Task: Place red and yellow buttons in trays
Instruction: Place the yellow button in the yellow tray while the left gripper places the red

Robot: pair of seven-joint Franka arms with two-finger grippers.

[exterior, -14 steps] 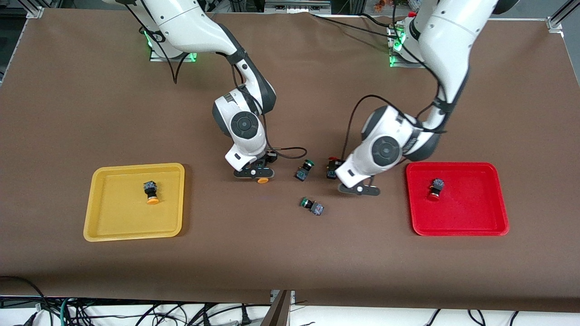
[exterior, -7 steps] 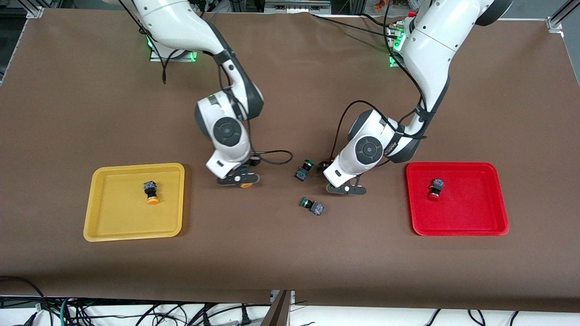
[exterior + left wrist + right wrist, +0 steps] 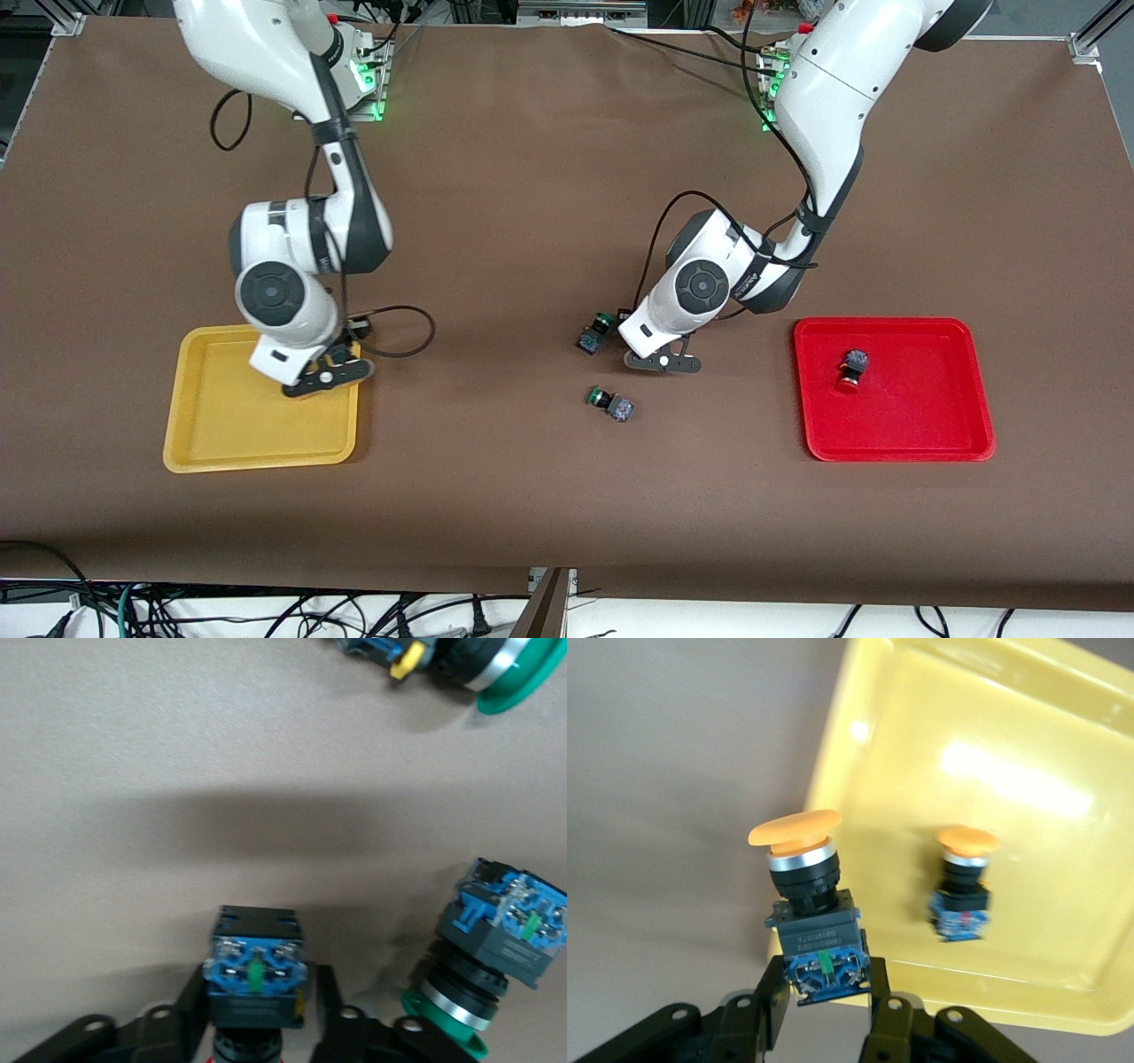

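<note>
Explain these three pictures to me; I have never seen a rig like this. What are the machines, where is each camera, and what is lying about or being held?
Two white robot arms stand at a brown table, each ending in a two-finger gripper. One picture looks down from a high camera facing them; the other two come from cameras on the arms' wrists.

The right gripper hangs over the rim of the yellow tray, shut on a yellow-capped button. Another yellow button already lies in that tray.

The left gripper is down at the table's middle, closed around a red-capped button. Two green-capped buttons lie there: one right beside that gripper, one nearer the front camera. The red tray holds one red button.
</note>
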